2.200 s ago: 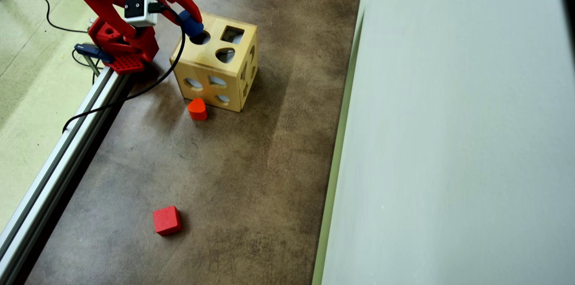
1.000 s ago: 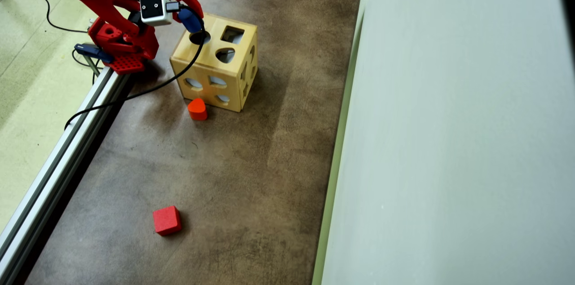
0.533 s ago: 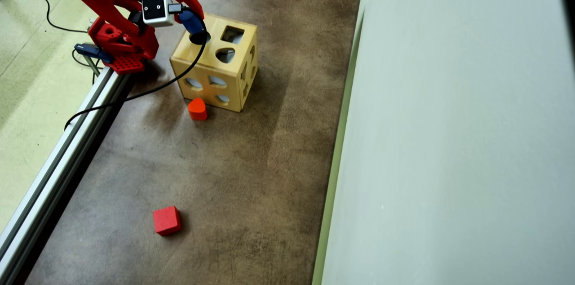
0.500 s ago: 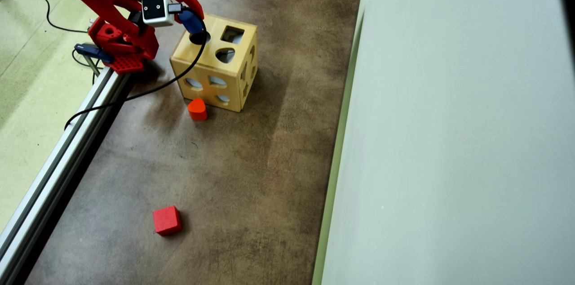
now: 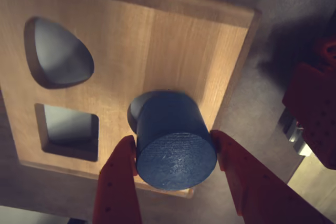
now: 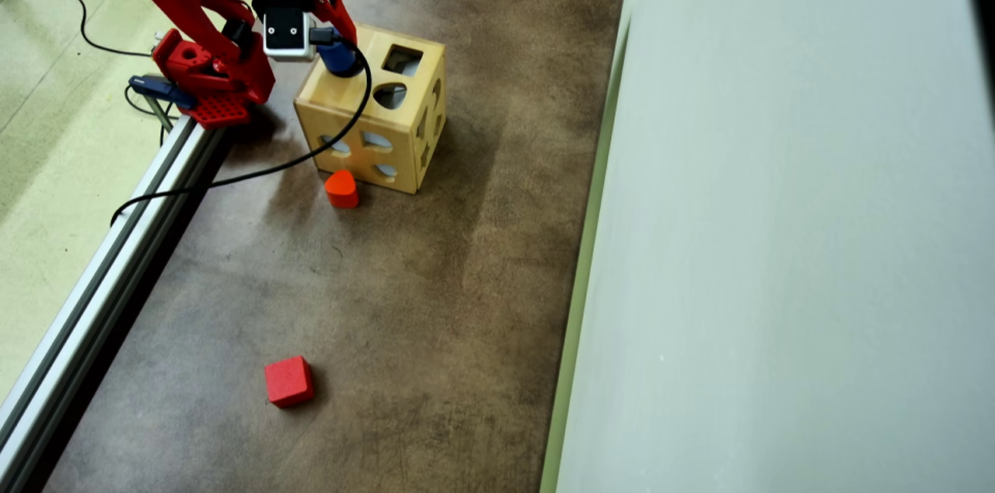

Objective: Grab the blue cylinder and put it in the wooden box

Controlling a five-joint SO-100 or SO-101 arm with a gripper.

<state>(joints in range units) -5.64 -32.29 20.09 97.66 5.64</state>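
Note:
In the wrist view the blue cylinder (image 5: 176,140) sits between my two red fingers, both of which touch its sides; my gripper (image 5: 173,140) is shut on it. The cylinder's far end is at the round hole in the top of the wooden box (image 5: 173,40) and covers nearly all of it; whether it has entered the hole I cannot tell. The overhead view shows the gripper (image 6: 340,50) pointing down with the blue cylinder (image 6: 339,57) over the far-left part of the top of the wooden box (image 6: 365,127).
An orange-red rounded block (image 6: 341,189) lies against the box's front. A red cube (image 6: 288,381) lies far down the brown table. The arm's base (image 6: 210,81) and an aluminium rail (image 6: 101,267) run along the left edge. A grey panel (image 6: 777,244) bounds the right.
The gripper has come down a little and tipped more upright with the cylinder. The cylinder, which hung at the hole's edge, now covers the round hole.

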